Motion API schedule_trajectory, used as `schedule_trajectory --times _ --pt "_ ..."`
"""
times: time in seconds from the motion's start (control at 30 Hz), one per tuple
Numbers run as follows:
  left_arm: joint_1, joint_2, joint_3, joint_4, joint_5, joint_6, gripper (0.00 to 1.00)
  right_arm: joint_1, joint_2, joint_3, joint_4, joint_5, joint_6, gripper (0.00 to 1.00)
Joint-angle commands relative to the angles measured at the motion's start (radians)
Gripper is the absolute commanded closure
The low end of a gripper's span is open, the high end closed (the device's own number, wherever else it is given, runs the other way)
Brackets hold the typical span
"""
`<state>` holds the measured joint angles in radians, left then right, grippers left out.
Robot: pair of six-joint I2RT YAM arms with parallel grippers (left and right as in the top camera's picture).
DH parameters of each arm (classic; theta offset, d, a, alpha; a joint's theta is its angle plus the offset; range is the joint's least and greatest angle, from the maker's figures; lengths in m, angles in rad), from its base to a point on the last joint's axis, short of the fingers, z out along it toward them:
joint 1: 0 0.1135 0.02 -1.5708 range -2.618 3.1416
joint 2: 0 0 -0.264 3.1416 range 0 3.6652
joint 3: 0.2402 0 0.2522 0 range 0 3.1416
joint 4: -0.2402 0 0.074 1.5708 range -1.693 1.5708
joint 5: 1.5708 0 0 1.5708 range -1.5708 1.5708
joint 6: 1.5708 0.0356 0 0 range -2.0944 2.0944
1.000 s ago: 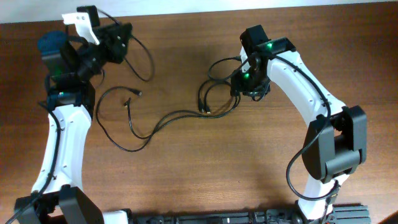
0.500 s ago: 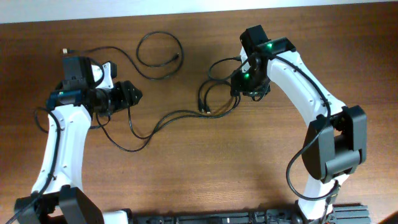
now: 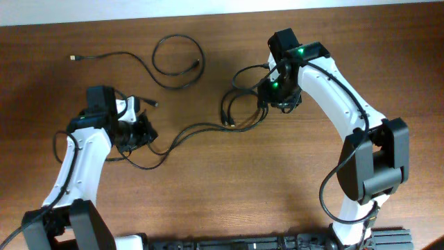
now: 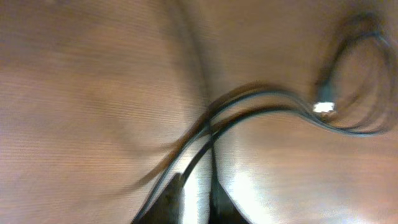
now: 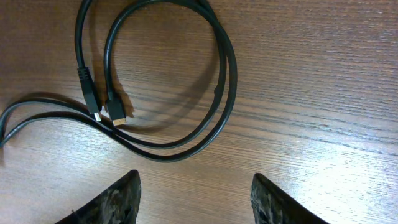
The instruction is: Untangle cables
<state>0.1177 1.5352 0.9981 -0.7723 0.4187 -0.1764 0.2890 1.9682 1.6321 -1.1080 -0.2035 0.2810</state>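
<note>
One black cable (image 3: 177,66) lies apart at the far side, a loop with a tail to a plug (image 3: 73,57). The other cables (image 3: 201,128) run from loose curves on the left to coils (image 3: 239,104) beside my right gripper (image 3: 267,94). My left gripper (image 3: 142,132) sits low over the left curves. The blurred left wrist view shows two cords (image 4: 249,102) and a bright plug (image 4: 323,107), with the fingers (image 4: 198,199) a narrow gap apart and a black cable between them. My right gripper (image 5: 196,199) is partly open and empty, just short of a double loop (image 5: 224,81) with two plug ends (image 5: 115,112).
The wooden table (image 3: 229,194) ends in a pale edge (image 3: 208,10) at the far side. The right arm's white links (image 3: 340,97) arch over the right half. Both arm bases stand at the near edge.
My left arm swung from the far left corner down to the left cable curves. The cable it carried now lies at the far side. The right arm has not moved.
</note>
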Motion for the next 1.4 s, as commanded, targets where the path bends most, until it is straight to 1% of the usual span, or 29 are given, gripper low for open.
schedule_trajectory --times 0.0,0.03,0.07,0.1,0.13,0.17,0.2,0.23,0.3,0.33,0.4,0.47,0.57,0.63,0.77,0.87,0.93,1.13,1.23,1.3,1.33,1.37 --pt "-0.049 -0.011 -0.002 0.155 0.346 0.002 0.98 0.000 -0.029 -0.003 -0.003 -0.019 0.000 0.43" --pt "-0.056 -0.011 -0.002 0.229 0.436 0.000 1.00 0.000 -0.029 -0.003 -0.002 -0.034 -0.014 0.42" --pt "-0.064 -0.011 -0.002 0.374 0.564 -0.043 1.00 0.000 -0.029 -0.003 0.001 -0.054 -0.032 0.42" --pt "-0.064 -0.011 -0.002 0.484 0.632 -0.103 1.00 0.000 -0.029 -0.003 0.006 -0.087 -0.068 0.41" --pt "-0.063 -0.011 -0.002 0.631 0.698 -0.204 1.00 0.000 -0.029 -0.003 0.011 -0.132 -0.110 0.41" --pt "-0.063 -0.011 -0.002 0.764 0.731 -0.297 1.00 0.000 -0.029 -0.003 0.014 -0.167 -0.140 0.41" --pt "-0.063 -0.011 -0.002 0.898 0.744 -0.396 1.00 0.000 -0.029 -0.003 0.019 -0.227 -0.192 0.41" --pt "-0.063 -0.011 -0.002 1.093 0.744 -0.539 1.00 0.000 -0.029 -0.003 0.024 -0.341 -0.278 0.40" --pt "-0.063 -0.011 -0.002 1.364 0.730 -0.719 1.00 0.000 -0.029 -0.003 0.032 -0.494 -0.368 0.37" --pt "-0.063 -0.011 -0.002 1.474 0.715 -0.800 1.00 0.000 -0.029 -0.003 0.039 -0.539 -0.384 0.37" --pt "-0.063 -0.011 -0.002 1.623 0.678 -0.919 1.00 0.000 -0.029 -0.003 0.065 -0.560 -0.378 0.37" --pt "-0.063 -0.011 -0.002 1.731 0.650 -0.992 1.00 0.000 -0.029 -0.003 0.088 -0.560 -0.378 0.37" --pt "-0.063 -0.011 -0.002 1.739 0.645 -0.998 1.00 0.000 -0.029 -0.003 0.095 -0.544 -0.378 0.37" --pt "-0.063 -0.011 -0.002 1.737 0.628 -0.998 1.00 0.000 -0.029 -0.003 0.095 -0.521 -0.379 0.35" --pt "-0.063 -0.012 -0.002 1.737 0.605 -0.998 1.00 0.000 -0.029 -0.005 0.129 -0.381 -0.383 0.34" --pt "-0.063 -0.012 -0.002 1.737 0.605 -0.998 1.00 0.006 -0.029 -0.005 0.194 -0.387 -0.430 0.32" --pt "-0.063 -0.011 -0.002 1.737 0.605 -0.998 1.00 0.023 -0.029 -0.005 0.213 -0.387 -0.436 0.30" --pt "-0.063 -0.012 -0.002 1.737 0.605 -0.998 1.00 0.126 -0.028 -0.005 0.272 -0.393 -0.576 0.27" --pt "-0.063 -0.012 -0.002 1.737 0.605 -1.009 1.00 0.177 -0.028 -0.005 0.353 -0.360 -0.624 0.27" --pt "-0.063 -0.011 -0.002 1.738 0.606 -1.017 1.00 0.195 -0.028 -0.005 0.407 -0.323 -0.624 0.28" --pt "-0.063 -0.011 -0.002 1.738 0.606 -1.021 1.00 0.203 -0.028 -0.005 0.438 -0.303 -0.621 0.32" --pt "-0.063 -0.011 -0.002 1.738 0.606 -1.021 1.00 0.206 -0.028 -0.005 0.455 -0.289 -0.621 0.38"
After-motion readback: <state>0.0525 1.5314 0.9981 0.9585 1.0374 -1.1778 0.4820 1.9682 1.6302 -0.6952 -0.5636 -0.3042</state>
